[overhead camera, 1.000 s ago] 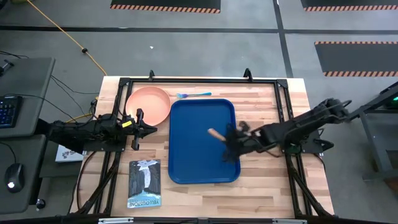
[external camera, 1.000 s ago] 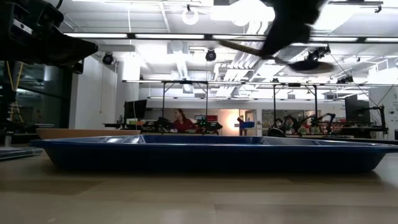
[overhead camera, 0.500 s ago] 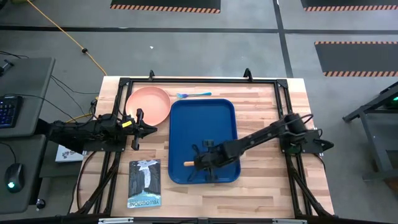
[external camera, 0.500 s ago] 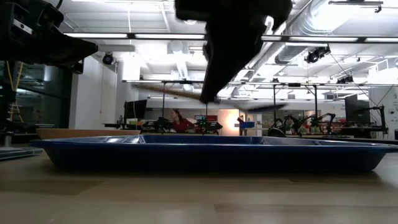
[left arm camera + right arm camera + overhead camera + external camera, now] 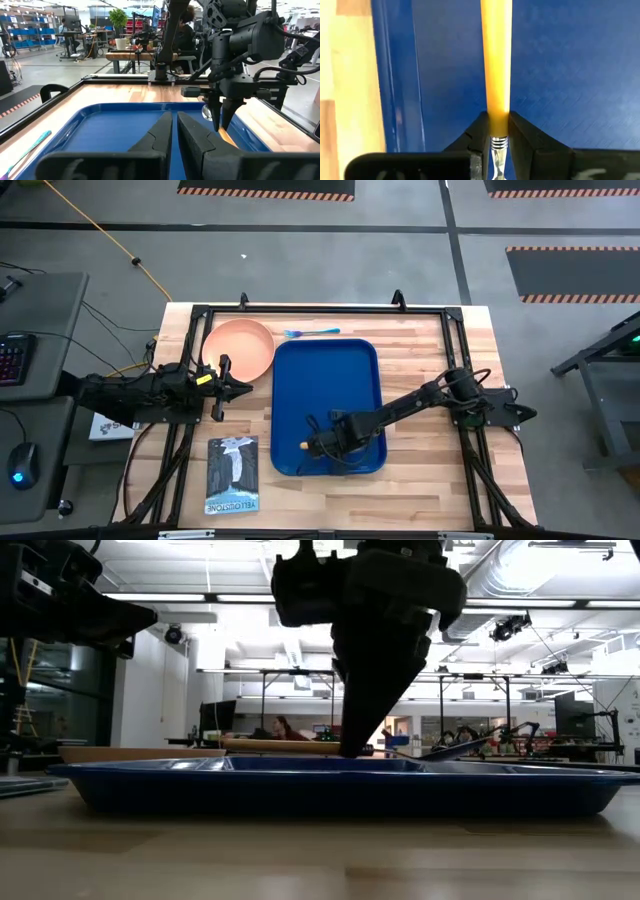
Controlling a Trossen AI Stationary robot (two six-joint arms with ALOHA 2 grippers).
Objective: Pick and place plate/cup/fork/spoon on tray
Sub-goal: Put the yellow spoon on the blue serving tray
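The right tool (image 5: 318, 446) reaches across the tray (image 5: 325, 380) to its near left corner and is clenched on the spoon (image 5: 496, 75), gripping it where the orange handle meets the metal neck. In the right wrist view the two dark fingers (image 5: 520, 131) press against both sides of the handle, which points away from the wrist over the blue floor of the tray, close to its raised rim. From table height the spoon (image 5: 300, 746) lies level, just above the rim of the tray (image 5: 330, 785), with the orange handle to one side of the tool (image 5: 358, 745) and the metal bowl to the other. Whether the spoon touches the tray floor cannot be told.

The left tool (image 5: 222, 376) waits near the left edge of the desk (image 5: 420, 340), beside the plate (image 5: 240, 348), its fingers (image 5: 160, 135) closed together with nothing between them.

The plate sits on the desk near the far left corner, just left of the tray and apart from it. The fork (image 5: 310, 332) lies on the desk between the far rim of the tray and the far edge of the desk, just right of the plate. A booklet (image 5: 232, 474) lies near the front edge of the desk, to the left of the tray.
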